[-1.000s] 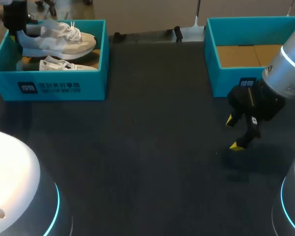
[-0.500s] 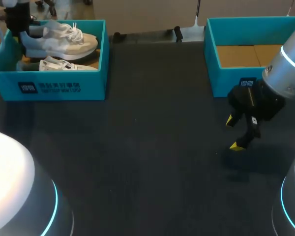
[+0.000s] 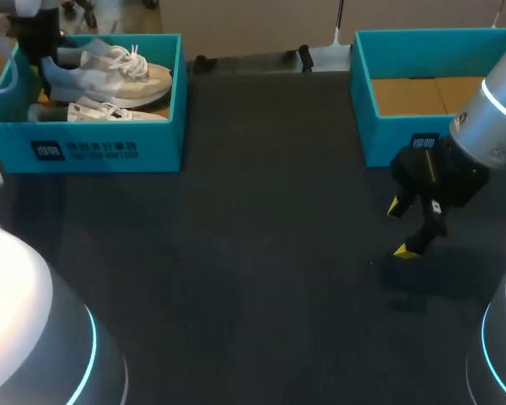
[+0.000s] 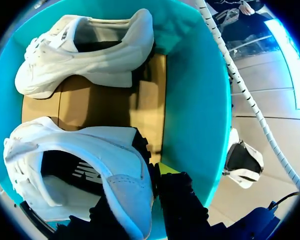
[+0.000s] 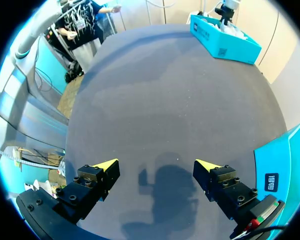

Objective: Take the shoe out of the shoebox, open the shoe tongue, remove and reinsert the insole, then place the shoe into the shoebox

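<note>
Between the fingers of the left gripper [image 4: 151, 172] sits the heel of a white shoe [image 4: 85, 165], apparently clamped from both sides. It hangs within the teal shoebox [image 4: 195, 100], beside a second shoe [image 4: 85, 55] lying on the cardboard floor. Farther out, the right gripper [image 5: 157, 165] hovers over the dark table [image 5: 165, 90], fingers wide apart and empty, near another teal box [image 5: 282, 165].

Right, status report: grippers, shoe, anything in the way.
Left gripper shut on shoe at the heel, shoe being lowered into box. Right gripper open above table. Second shoe beside it in box.
</note>
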Controlling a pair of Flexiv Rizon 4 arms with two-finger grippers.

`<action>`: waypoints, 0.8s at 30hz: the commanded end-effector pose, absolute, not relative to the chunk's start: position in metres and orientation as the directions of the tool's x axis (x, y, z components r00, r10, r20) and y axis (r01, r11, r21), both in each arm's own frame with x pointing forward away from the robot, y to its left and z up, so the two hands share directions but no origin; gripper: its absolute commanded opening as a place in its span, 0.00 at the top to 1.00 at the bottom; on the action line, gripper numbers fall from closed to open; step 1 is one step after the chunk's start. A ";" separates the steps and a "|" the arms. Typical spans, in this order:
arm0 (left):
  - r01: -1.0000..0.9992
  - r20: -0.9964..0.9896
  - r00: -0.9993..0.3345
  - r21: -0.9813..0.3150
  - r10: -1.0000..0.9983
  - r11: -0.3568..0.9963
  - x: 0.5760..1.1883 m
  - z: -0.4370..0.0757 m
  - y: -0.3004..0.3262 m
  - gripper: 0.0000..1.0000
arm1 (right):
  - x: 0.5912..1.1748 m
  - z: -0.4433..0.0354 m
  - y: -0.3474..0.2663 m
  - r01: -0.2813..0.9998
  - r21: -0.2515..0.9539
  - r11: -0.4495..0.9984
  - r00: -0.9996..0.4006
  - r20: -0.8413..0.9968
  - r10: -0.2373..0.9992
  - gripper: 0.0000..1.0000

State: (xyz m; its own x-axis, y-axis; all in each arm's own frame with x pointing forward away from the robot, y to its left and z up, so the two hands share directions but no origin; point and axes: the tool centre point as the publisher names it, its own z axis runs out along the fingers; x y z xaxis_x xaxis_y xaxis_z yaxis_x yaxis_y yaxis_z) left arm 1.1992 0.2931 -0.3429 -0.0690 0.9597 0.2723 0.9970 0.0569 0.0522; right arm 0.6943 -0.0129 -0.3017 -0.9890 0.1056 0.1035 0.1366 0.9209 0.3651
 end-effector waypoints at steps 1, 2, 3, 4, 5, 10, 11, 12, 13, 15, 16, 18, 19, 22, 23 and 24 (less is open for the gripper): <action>0.998 0.267 -0.065 0.041 0.961 0.056 1.203 -0.351 0.295 1.00 | 0.693 -0.302 -0.012 0.138 0.362 0.922 -0.989 0.102 0.108 0.00; 0.998 0.267 -0.066 0.041 0.961 0.057 1.203 -0.352 0.295 1.00 | 0.693 -0.302 -0.012 0.138 0.362 0.922 -0.989 0.102 0.108 0.00; 0.998 0.261 -0.066 0.034 0.963 0.059 1.203 -0.354 0.295 1.00 | 0.693 -0.302 -0.012 0.138 0.362 0.922 -0.989 0.102 0.108 0.00; 0.998 0.260 -0.065 0.033 0.963 0.059 1.202 -0.356 0.296 1.00 | 0.693 -0.302 -0.012 0.138 0.362 0.922 -0.989 0.102 0.108 0.00; 0.998 0.260 -0.066 0.032 0.963 0.059 1.202 -0.357 0.296 1.00 | 0.693 -0.302 -0.012 0.138 0.362 0.922 -0.989 0.102 0.108 0.00; 0.998 0.251 -0.069 0.022 0.966 0.065 1.202 -0.362 0.296 1.00 | 0.693 -0.302 -0.012 0.138 0.362 0.922 -0.989 0.102 0.108 0.00; 0.997 0.240 -0.071 0.020 0.968 0.068 1.202 -0.362 0.297 0.99 | 0.693 -0.302 -0.012 0.138 0.362 0.922 -0.989 0.102 0.108 0.00; 0.997 0.239 -0.071 0.021 0.968 0.068 1.202 -0.362 0.297 0.97 | 0.693 -0.302 -0.012 0.138 0.362 0.922 -0.989 0.102 0.108 0.00; 0.997 0.235 -0.071 0.021 0.969 0.068 1.202 -0.363 0.297 0.95 | 0.693 -0.302 -0.012 0.138 0.362 0.922 -0.989 0.102 0.108 0.00; 0.997 0.232 -0.071 0.021 0.970 0.068 1.203 -0.364 0.297 0.91 | 0.693 -0.302 -0.012 0.138 0.362 0.922 -0.989 0.102 0.108 0.00; 0.997 0.228 -0.071 0.021 0.971 0.068 1.204 -0.364 0.297 0.91 | 0.693 -0.302 -0.012 0.138 0.362 0.922 -0.989 0.102 0.108 0.00; 0.997 0.220 -0.071 0.017 0.973 0.069 1.205 -0.365 0.297 0.92 | 0.693 -0.302 -0.012 0.138 0.362 0.922 -0.989 0.102 0.108 0.00; 0.997 0.218 -0.072 0.017 0.973 0.070 1.205 -0.365 0.297 0.92 | 0.693 -0.302 -0.012 0.138 0.362 0.922 -0.989 0.102 0.108 0.00; 0.997 0.212 -0.071 0.014 0.975 0.070 1.206 -0.366 0.296 0.91 | 0.693 -0.302 -0.012 0.138 0.362 0.922 -0.989 0.102 0.108 0.00; 0.998 0.211 -0.070 0.014 0.975 0.069 1.206 -0.366 0.295 0.91 | 0.693 -0.302 -0.012 0.138 0.362 0.922 -0.989 0.102 0.108 0.00; 0.998 0.208 -0.066 0.014 0.976 0.065 1.206 -0.365 0.294 0.89 | 0.693 -0.302 -0.012 0.138 0.362 0.922 -0.989 0.102 0.108 0.00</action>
State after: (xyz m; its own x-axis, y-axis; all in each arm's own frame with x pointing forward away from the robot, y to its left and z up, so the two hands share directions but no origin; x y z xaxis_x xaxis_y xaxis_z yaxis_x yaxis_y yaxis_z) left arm 1.1997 0.2942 -0.3658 -0.0701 0.9753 0.2095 0.9975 0.0663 0.0251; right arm 0.6943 -0.0129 -0.3017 -0.9890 0.1057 0.1035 0.1366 0.9209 0.3650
